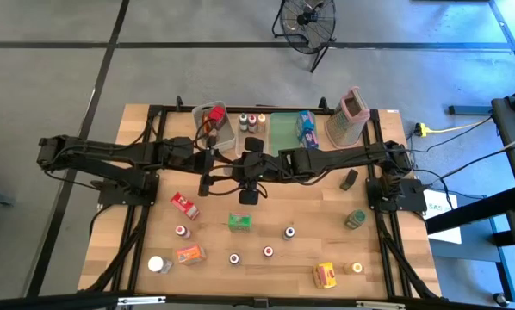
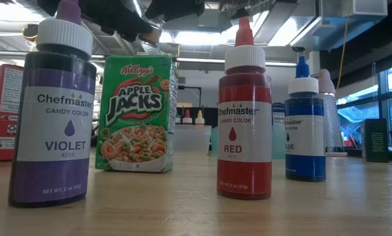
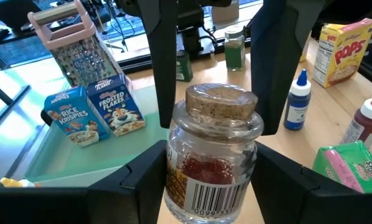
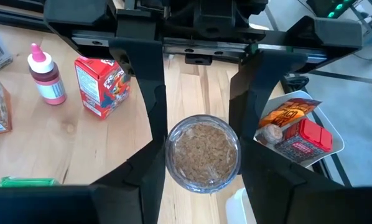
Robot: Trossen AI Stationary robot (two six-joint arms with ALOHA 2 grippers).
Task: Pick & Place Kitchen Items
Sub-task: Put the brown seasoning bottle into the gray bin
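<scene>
Cork-stoppered jar point(image 3: 212, 149) sits between left gripper point(image 3: 218, 81) and right gripper point(image 4: 198, 93) jaws.

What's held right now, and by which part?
Jar: left gripper grips its body. Right gripper flanks the shoulder, beside the cork; contact unclear.

Open tabletop point(image 1: 326, 228) lies mid-table (bottles dot it); clear bin point(image 1: 214, 125) and grater point(image 1: 350, 116) crowd the far edge.

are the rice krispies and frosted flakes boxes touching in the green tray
Touching. The left wrist view shows the Rice Krispies box and the Frosted Flakes box standing side by side in the green tray, edges meeting with no gap.
</scene>
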